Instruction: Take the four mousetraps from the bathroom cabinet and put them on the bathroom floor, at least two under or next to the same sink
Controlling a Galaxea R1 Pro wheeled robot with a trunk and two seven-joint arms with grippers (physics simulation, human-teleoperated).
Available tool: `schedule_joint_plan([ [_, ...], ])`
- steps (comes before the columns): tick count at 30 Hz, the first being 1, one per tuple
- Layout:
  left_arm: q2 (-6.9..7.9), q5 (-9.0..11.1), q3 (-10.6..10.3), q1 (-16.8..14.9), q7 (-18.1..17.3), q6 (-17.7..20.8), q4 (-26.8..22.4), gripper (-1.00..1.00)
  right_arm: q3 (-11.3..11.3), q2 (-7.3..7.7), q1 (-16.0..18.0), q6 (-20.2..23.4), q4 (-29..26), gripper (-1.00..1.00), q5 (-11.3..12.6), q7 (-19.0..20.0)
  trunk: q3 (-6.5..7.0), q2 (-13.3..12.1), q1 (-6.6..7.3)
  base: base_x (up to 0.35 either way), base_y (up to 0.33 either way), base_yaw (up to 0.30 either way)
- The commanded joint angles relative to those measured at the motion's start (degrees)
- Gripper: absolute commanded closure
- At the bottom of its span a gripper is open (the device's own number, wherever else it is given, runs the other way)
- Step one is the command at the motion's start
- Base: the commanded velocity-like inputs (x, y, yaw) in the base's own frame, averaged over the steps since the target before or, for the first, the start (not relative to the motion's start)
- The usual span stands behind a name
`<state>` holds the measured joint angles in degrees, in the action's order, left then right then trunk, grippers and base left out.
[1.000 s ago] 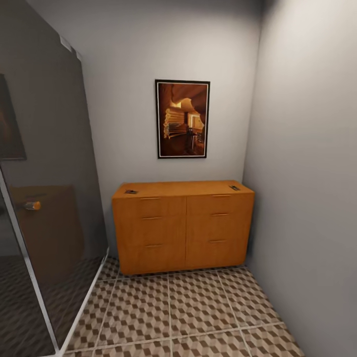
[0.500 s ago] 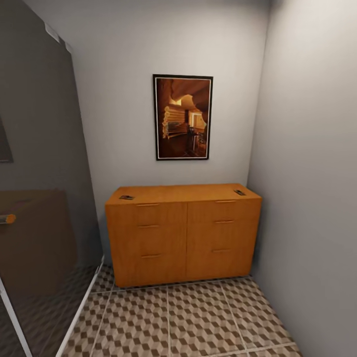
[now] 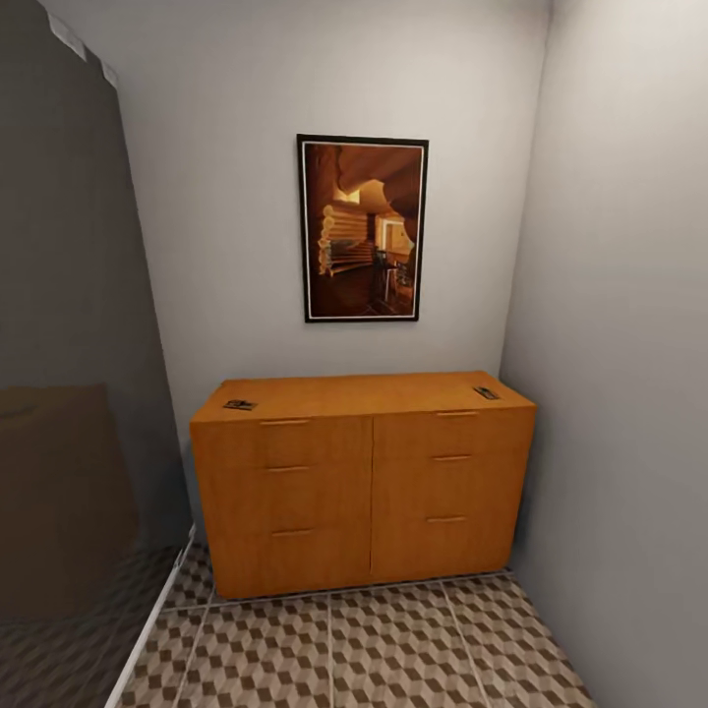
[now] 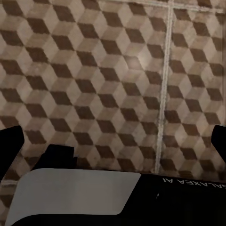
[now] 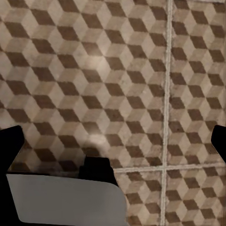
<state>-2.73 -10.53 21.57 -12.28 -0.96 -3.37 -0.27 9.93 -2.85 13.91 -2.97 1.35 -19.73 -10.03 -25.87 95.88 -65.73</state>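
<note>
With both my grippers' fingers spread apart over bare bathroom floor [image 4: 94,70], I should roll up square to the cabinet [image 3: 364,482] (two mousetraps [image 3: 239,404] sit at its top's far corners) before reaching.

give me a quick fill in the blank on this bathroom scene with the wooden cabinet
1. The cabinet has two columns of ____ drawers each.
2. Two small mousetraps lie on the ____ of the cabinet, near its two ends.
3. On the wall above the cabinet hangs a framed ____.
4. The left hand points down at the ____ floor.

Missing words: three; top; picture; tiled
</note>
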Motion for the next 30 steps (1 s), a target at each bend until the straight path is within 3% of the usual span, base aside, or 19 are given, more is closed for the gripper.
schedule_joint_plan([
  [1,0.00,-0.5,0.5,0.0,-0.1,-0.1,0.0,-1.00,0.5,-0.02,0.1,-0.3,0.1,-1.00,-0.5,-0.2,-0.07,0.0,-0.03,0.323,-0.074,0.000],
  [12,0.00,-0.5,0.5,0.0,-0.1,-0.1,0.0,-1.00,0.5,-0.05,0.1,-0.3,0.1,-1.00,-0.5,-0.2,-0.07,0.0,-0.03,0.312,-0.116,0.000],
  [30,0.09,-0.5,0.5,0.0,-0.1,-0.1,0.0,-1.00,0.5,0.12,0.1,-0.3,0.1,-1.00,-0.5,-0.2,-0.07,0.0,-0.03,0.273,-0.224,0.000],
])
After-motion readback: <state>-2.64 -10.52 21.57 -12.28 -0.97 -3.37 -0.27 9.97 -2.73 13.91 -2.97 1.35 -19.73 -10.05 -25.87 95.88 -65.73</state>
